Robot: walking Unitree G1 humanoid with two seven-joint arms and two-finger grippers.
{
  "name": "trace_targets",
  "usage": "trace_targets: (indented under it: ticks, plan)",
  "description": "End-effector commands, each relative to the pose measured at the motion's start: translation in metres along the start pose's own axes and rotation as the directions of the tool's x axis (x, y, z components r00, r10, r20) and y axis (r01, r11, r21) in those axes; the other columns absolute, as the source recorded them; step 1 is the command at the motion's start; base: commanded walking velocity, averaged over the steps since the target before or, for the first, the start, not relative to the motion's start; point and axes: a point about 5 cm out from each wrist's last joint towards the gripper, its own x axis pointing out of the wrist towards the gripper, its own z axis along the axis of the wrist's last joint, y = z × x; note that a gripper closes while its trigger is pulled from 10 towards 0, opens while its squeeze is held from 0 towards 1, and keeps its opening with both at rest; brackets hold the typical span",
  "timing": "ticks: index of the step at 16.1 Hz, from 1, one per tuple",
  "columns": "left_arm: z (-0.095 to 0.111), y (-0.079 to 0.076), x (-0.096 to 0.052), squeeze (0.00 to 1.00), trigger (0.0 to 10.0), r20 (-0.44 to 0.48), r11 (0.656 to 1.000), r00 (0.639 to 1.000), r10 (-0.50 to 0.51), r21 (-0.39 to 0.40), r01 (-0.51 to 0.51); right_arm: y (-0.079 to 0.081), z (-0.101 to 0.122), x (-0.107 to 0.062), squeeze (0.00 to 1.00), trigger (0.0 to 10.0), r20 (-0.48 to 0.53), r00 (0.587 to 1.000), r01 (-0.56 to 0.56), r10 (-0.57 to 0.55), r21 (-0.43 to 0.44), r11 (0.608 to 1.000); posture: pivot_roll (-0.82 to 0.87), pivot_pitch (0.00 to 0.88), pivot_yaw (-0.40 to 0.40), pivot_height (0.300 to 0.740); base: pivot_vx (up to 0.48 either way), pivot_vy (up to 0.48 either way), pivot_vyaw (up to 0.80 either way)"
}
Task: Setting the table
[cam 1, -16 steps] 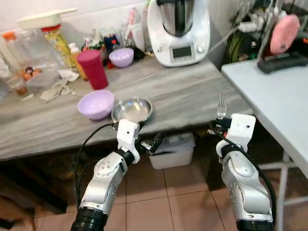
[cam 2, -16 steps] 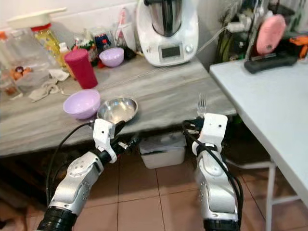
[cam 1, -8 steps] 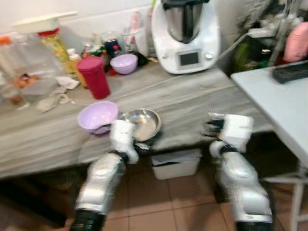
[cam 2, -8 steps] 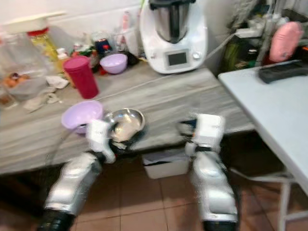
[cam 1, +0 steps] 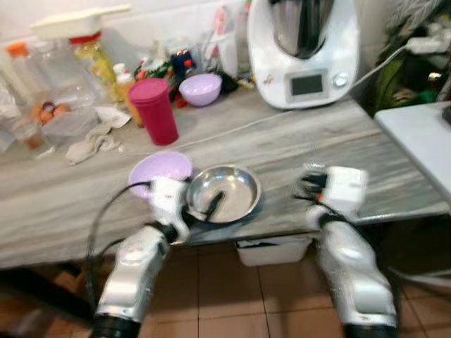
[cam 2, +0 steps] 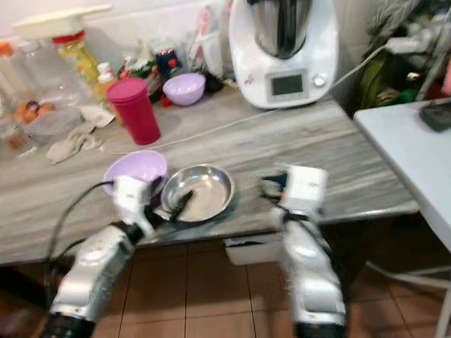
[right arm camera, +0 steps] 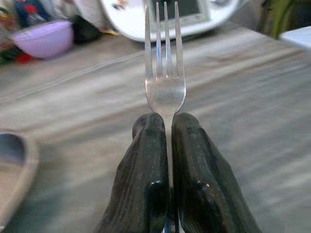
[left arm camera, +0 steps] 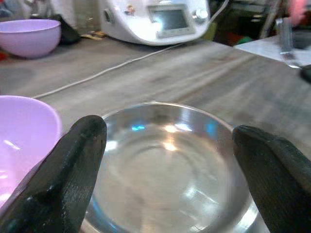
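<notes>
Step in hand, by judgement: bringing the fork to the grey worktop [cam 1: 394, 162] to lay it beside the bowls there. Left gripper [left arm camera: 165, 160] spread wide, one black finger to either side of the steel bowl [cam 1: 224, 193] and low over its near rim — not closed on it, no contact confirmed. Steel bowl upright and empty near the front edge of the worktop, touching or just beside the lilac bowl [cam 1: 161, 169] on its left; contact between the two not resolvable. Right gripper [right arm camera: 167, 145] clamped tight on the fork [right arm camera: 165, 63], handle pinched between the fingers, tines pointing forward and away, carried above the worktop to the right of the steel bowl. Further back: red tumbler [cam 1: 156, 110], second lilac bowl [cam 1: 201, 89], white kitchen machine [cam 1: 303, 53] with its cable [cam 1: 232, 127] trailing across the surface, a crumpled cloth [cam 1: 91, 141] and assorted bottles and containers against the wall. Head views blurred, fine detail at the right wrist unreliable. Next move, as judged, calls for drawing the left fingers back empty from the bowl — thin, smooth metal, liable to slip or tip — and lifting clear without nudging the lilac bowl. Fork to be kept level throughout.
</notes>
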Motion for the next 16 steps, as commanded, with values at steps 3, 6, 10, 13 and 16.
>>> trace_targets:
  ticks: [3,6,10,13,16]
  plan:
    - [-0.004,0.010,-0.019,0.00,10.0,-0.028,0.998,0.999,0.021,0.053,-0.019,0.014,0.002,0.000,0.00,10.0,0.010,0.999,-0.047,0.047,0.021,0.999,-0.28,0.000,0.111,0.740,0.000,0.000,0.00]
    - [-0.009,0.009,-0.034,0.00,10.0,-0.068,0.997,0.997,-0.039,0.070,0.044,0.005,0.006,0.012,0.00,10.0,-0.016,0.998,-0.052,0.053,0.057,0.997,-0.28,0.000,0.109,0.740,0.000,0.000,0.00]
    - [-0.008,0.008,-0.038,0.00,10.0,-0.083,0.992,0.992,-0.099,0.070,0.105,-0.011,0.008,0.022,0.00,10.0,-0.046,0.999,0.002,0.001,0.083,0.997,-0.27,0.000,0.109,0.740,0.000,0.000,0.00]
    - [-0.009,0.008,-0.040,0.00,10.0,-0.107,0.988,0.985,-0.136,0.059,0.143,-0.020,0.003,0.030,0.00,10.0,-0.093,0.996,0.030,-0.018,0.130,0.991,-0.27,0.000,0.113,0.740,0.000,0.000,0.00]
    - [-0.009,0.007,-0.041,0.00,10.0,-0.117,0.985,0.981,-0.153,0.058,0.160,-0.016,0.005,0.043,0.00,10.0,-0.108,0.994,0.012,0.004,0.151,0.988,-0.27,0.000,0.118,0.740,0.000,0.000,0.00]
